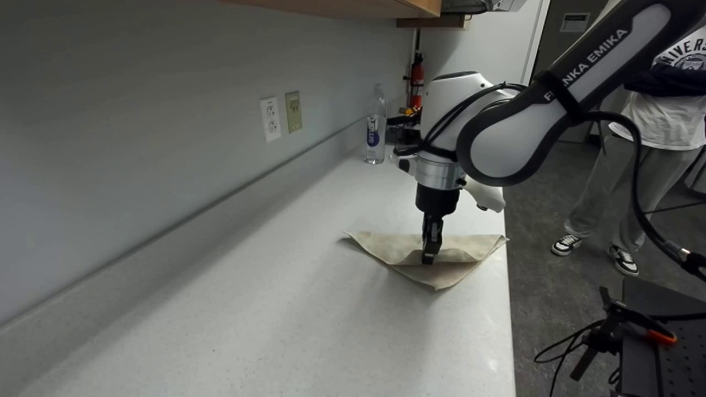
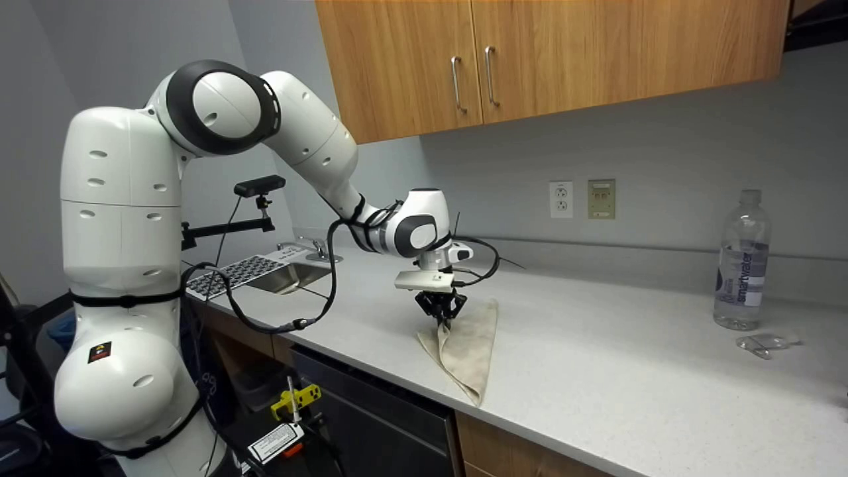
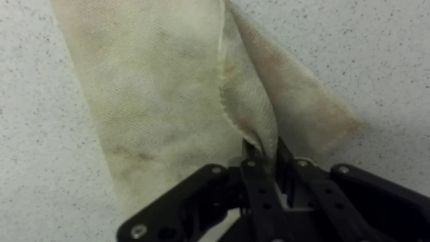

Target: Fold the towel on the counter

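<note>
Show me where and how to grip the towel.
By the raised, hemmed fold of the towel, probably, from above, where the gripper pinches it: there it stands as a narrow ridge between the jaws, while the rest lies flatter on the counter.

Thin beige cloth towel [image 3: 144, 87]: matt woven fabric, the weave finely visible, the edge seamed. Long pale grey-white counter [image 2: 596, 358]: smooth, finely speckled dark, with a faint sheen. Black jointed gripper [image 3: 265, 153]: dull-surfaced, set with small round silvery metal screws [image 3: 138, 231]. White rounded robot arm [image 2: 122, 165]: smooth, plastic-looking shells, softly glossy; the silver wrist ring [image 1: 438, 173], bare metal. Orange-brown overhead cabinet [image 2: 397, 66]: straight-grained wood look, satin finish, with slender bowed metal handles [image 2: 456, 85]. Tall clear bottle [image 2: 741, 265]: transparent, glossy, plastic-looking. Small silvery faucet [image 2: 322, 256]: shiny metal. Steel-grey sink basin [image 2: 286, 277]: metal, dully reflective. Pale grey wall [image 1: 138, 110]: flat and matt. Dark grey floor [image 1: 532, 220]: mottled, matt.
</note>
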You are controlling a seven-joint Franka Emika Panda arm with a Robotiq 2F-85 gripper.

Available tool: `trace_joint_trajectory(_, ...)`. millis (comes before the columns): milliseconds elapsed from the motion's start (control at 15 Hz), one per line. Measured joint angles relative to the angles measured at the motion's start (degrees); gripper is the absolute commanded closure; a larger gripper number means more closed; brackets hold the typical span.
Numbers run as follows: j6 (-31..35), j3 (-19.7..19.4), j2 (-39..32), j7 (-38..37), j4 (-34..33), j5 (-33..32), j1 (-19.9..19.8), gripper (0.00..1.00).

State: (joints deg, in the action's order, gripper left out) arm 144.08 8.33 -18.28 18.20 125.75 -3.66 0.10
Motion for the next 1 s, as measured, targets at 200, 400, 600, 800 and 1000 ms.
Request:
trace_joint_trajectory(200, -0.2, 0.2, 0.1, -0.5, 0.0, 0.0, 0.3, 0.27)
trace_joint_trajectory(400, -1.5, 0.2, 0.8, -1.3, 0.0, 0.0, 1.0, 0.05)
trace_joint_trajectory(600, -2.9, 0.2, 2.1, -1.8, 0.0, 0.0, 1.4, 0.00)
trace_joint_trajectory(800, -4.2, 0.0, 3.6, -2.6, 0.1, -0.3, 1.5, 0.00)
trace_joint_trajectory(1000, -4.7, -1.0, 4.8, -3.3, 0.3, -1.5, 1.5, 0.00)
